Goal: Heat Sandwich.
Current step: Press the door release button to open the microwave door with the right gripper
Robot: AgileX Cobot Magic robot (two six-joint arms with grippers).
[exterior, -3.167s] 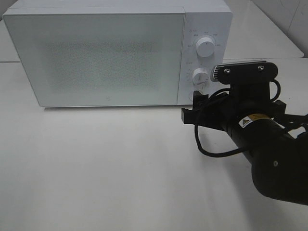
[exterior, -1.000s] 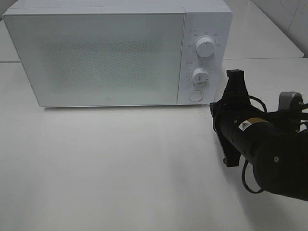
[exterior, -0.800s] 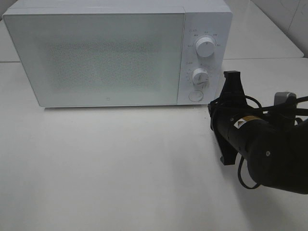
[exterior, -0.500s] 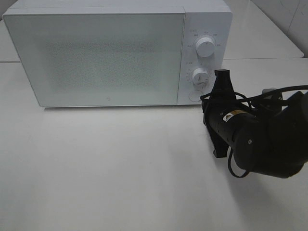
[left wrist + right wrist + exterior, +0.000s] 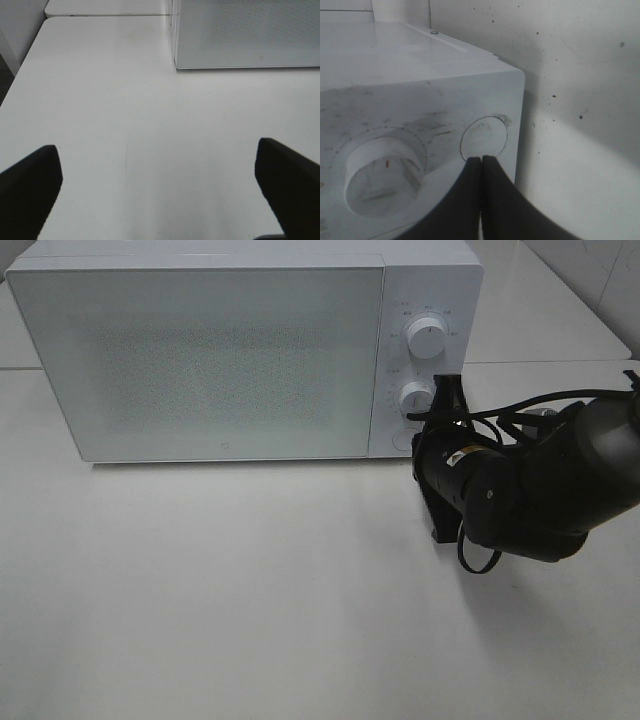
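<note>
While the microwave (image 5: 200, 350) was shut, the right gripper (image 5: 481, 159), closed and empty, was at its round button (image 5: 485, 134). The left gripper (image 5: 156, 147) was wide open and empty over the table (image 5: 100, 100). No sandwich could be seen; maybe it was inside, so the job looked not done yet.

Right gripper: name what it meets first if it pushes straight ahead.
The right gripper would likely meet the microwave's round button; its shut fingers point at the rim, contact unclear.

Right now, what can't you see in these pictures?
Inside the microwave: high view, closed frosted door hides it.
Whether right gripper touches the round button: high view, arm blocks it.
Dial markings: high view, too small to read.
Left gripper: wrist view, edges cut off its fingers.
</note>
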